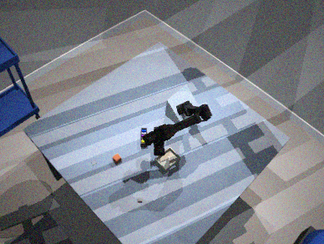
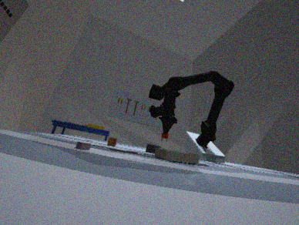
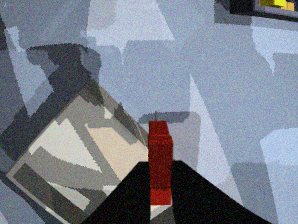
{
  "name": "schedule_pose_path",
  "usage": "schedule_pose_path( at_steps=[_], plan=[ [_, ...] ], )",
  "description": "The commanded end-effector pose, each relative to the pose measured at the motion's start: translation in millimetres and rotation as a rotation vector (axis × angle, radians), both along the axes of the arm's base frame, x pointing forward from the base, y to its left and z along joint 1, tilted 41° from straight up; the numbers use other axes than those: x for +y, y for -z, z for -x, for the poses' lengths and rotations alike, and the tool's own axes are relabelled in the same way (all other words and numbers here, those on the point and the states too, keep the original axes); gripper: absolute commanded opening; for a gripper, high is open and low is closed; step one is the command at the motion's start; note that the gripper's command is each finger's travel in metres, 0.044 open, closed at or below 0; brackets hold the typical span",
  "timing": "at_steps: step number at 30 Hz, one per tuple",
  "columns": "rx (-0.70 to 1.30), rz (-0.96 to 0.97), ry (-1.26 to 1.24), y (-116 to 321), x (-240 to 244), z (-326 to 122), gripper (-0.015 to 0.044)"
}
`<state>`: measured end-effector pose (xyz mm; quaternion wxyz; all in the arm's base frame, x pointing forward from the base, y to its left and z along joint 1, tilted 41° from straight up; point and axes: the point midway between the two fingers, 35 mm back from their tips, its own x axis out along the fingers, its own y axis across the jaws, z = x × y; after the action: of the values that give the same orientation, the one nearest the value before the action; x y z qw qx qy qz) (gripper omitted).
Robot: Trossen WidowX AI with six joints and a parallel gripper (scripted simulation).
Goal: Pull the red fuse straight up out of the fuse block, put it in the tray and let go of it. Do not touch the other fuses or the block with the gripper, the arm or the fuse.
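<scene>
From the top, the black arm (image 1: 184, 124) (image 2: 193, 79) reaches across the table (image 1: 217, 167) (image 2: 115, 166), and its gripper (image 1: 159, 153) (image 2: 165, 135) (image 3: 160, 171) points down close to the tray (image 1: 164, 169) (image 2: 176, 156) (image 3: 47, 137). The tray lies just beside the jaws in this view, a shallow open box with a pale inside. On the other side of them, near the arm's wrist, the fuse block (image 1: 144, 144) (image 2: 152, 148) (image 3: 241, 7) shows in part, with a blue fuse (image 1: 144, 130) and a yellow fuse (image 1: 143, 141) (image 3: 272, 2) in it. Farther from the jaws sits an orange cube (image 1: 117, 159) (image 2: 112, 142), well apart from both block and tray.

From the exterior, the jaws hang above the table with the red fuse (image 2: 165, 136) (image 3: 160, 157) at their tips, clear of the block and higher than the tray's wall. The block stands below the jaws, behind the near end of the tray. The view is dim and grainy, so whether the fuse is already over the tray is hard to say from here. The orange cube stands beyond the block, well apart from the jaws.

From the wrist, the jaws are nearly closed, with the red fuse gripped between the fingertips and jutting out ahead of them. The tray spreads below and to the image-left of the jaws, partly hidden by one finger. A corner of the block, with the yellow fuse, shows at the upper right, well apart from the held fuse.
</scene>
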<state>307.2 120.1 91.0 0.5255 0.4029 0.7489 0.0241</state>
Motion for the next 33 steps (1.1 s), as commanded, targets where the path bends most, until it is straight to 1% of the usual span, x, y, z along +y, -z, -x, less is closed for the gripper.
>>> schedule_pose_path(
  at_steps=[1,6,11,33],
  plan=[
    [-0.004,-0.013,0.002,-25,24,13,0.0],
    [0.001,-0.026,-0.001,-46,45,29,0.0],
    [0.001,-0.026,-0.001,-47,46,29,0.0],
    [0.001,-0.028,-0.001,-23,68,33,0.0]
  ],
)
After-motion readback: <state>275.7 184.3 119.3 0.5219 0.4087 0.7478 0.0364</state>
